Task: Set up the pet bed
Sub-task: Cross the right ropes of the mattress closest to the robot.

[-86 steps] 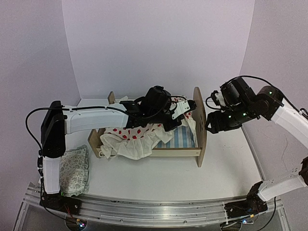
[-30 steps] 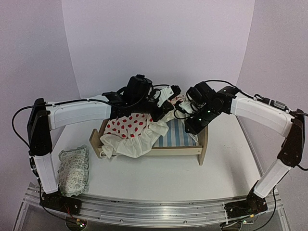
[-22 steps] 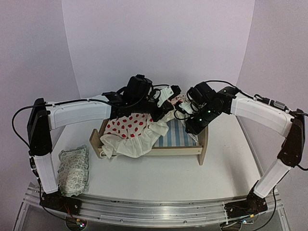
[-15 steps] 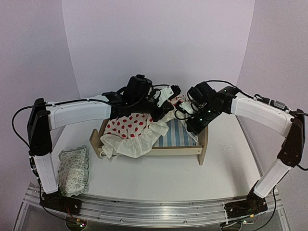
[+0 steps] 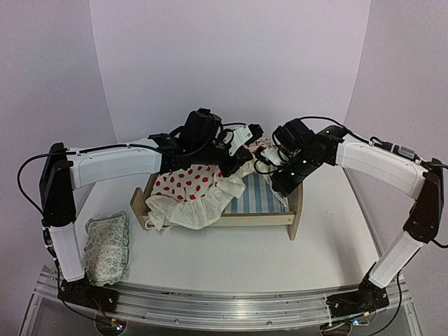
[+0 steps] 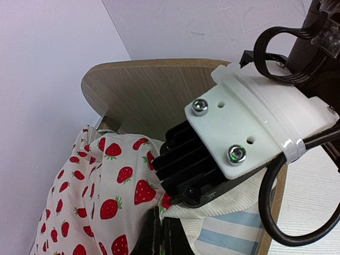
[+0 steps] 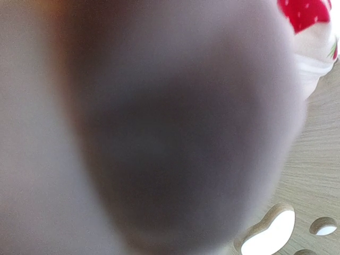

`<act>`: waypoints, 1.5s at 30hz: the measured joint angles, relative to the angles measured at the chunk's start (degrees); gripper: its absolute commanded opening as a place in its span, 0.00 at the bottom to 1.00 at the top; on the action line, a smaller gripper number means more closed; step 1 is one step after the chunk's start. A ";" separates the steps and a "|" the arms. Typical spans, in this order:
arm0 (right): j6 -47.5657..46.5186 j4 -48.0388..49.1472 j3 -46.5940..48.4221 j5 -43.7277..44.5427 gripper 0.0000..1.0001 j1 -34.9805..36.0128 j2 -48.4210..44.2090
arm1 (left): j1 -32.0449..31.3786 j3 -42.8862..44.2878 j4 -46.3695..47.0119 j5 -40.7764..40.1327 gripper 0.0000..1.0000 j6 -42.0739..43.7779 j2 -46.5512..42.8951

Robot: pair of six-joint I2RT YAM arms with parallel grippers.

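Note:
The pet bed [image 5: 241, 219] stands mid-table, its striped mattress [image 5: 264, 197] bare at the headboard [image 5: 297, 213] end. A cream strawberry-print blanket [image 5: 189, 192] lies bunched over the left half. My left gripper [image 5: 245, 161] is shut on the blanket's top edge; in the left wrist view its fingertips [image 6: 155, 223] pinch the fabric [image 6: 114, 180]. My right gripper [image 5: 263, 157] is shut and hangs right beside it over the cream ruffle [image 6: 234, 204]. What its jaws hold is hidden. A dark blur fills the right wrist view, leaving only the headboard [image 7: 319, 159] and a bit of the blanket.
A small green-patterned pillow [image 5: 106, 246] lies at the front left, near the left arm's base. The right gripper's black and white body [image 6: 239, 133] sits directly ahead of my left fingers. White walls close in behind and on both sides.
The right arm came from outside the headboard to beside my left gripper, and its jaws closed within the last second. The left gripper drew the blanket edge slightly left and back.

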 measured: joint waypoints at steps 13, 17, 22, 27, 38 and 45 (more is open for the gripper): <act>0.96 -5.75 5.86 -1.16 0.00 -0.02 -2.42 | -0.30 0.24 -0.13 5.63 0.00 -1.54 0.00; 1.57 -9.46 8.84 -0.97 0.00 -0.02 -2.42 | -0.65 0.24 -0.13 5.67 0.00 -1.96 0.02; 1.79 -14.82 11.06 0.19 0.00 -0.02 -2.42 | -1.05 0.37 -0.15 5.80 0.00 -2.88 0.41; 2.55 -20.65 16.77 0.99 0.00 -0.02 -2.20 | -1.57 1.73 -0.51 6.46 0.00 -3.21 1.77; 9.48 -26.68 24.00 -4.20 0.00 -0.11 0.01 | -2.76 3.96 -1.06 7.28 0.00 -4.47 3.94; 14.04 -27.36 23.03 -6.43 0.00 -0.11 0.09 | -3.32 4.46 -1.38 7.33 0.00 -4.93 5.46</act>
